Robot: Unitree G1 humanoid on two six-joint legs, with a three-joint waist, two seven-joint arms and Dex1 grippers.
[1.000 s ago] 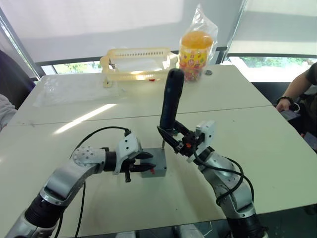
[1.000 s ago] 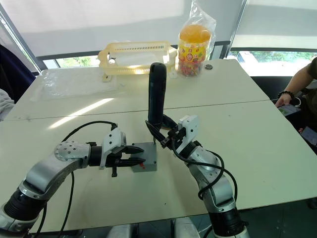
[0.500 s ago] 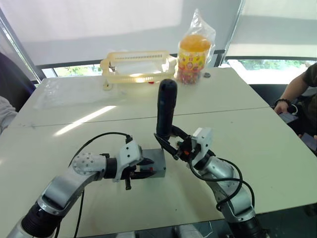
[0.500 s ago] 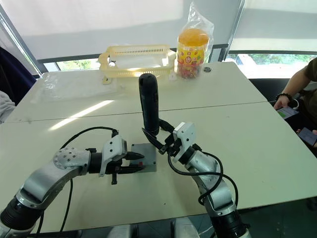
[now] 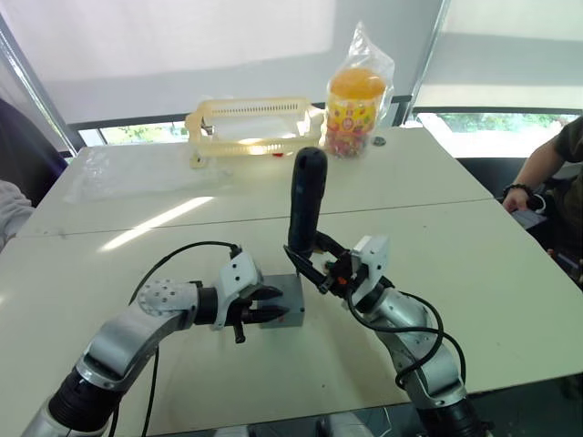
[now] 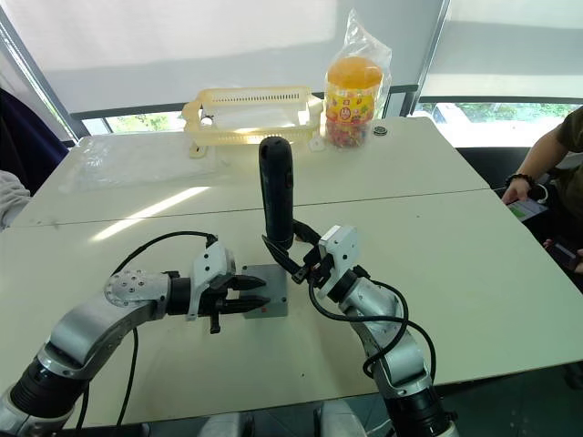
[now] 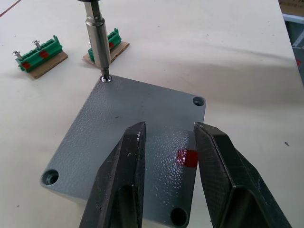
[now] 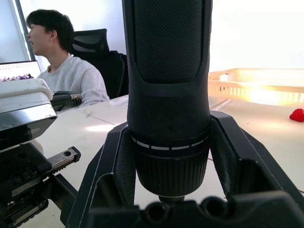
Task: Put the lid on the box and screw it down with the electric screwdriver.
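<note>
The grey-blue lid (image 7: pixel 137 114) lies on the box (image 5: pixel 293 299) in the middle of the near table, with a small red mark by one edge. My left gripper (image 7: pixel 168 127) is open, its two black fingers spread over the lid's top. Whether they touch the lid I cannot tell. My right gripper (image 5: pixel 316 264) is shut on the electric screwdriver (image 5: pixel 305 205), which stands nearly upright. The metal bit (image 7: pixel 97 33) sits on a screw in the lid's far corner hole. The other three corner holes look empty.
Two small green blocks (image 7: pixel 40 51) lie on the table just beyond the box. A yellow basket (image 5: pixel 250 118), a bagged jar of sweets (image 5: pixel 355 100) and a clear plastic sheet (image 5: pixel 127 164) are at the back. A person's arm (image 5: pixel 542 173) rests at the right edge.
The right gripper has barely moved the screwdriver, and the bit still rests on the lid's far corner. The left gripper has stayed over the lid. The head camera shifted slightly.
</note>
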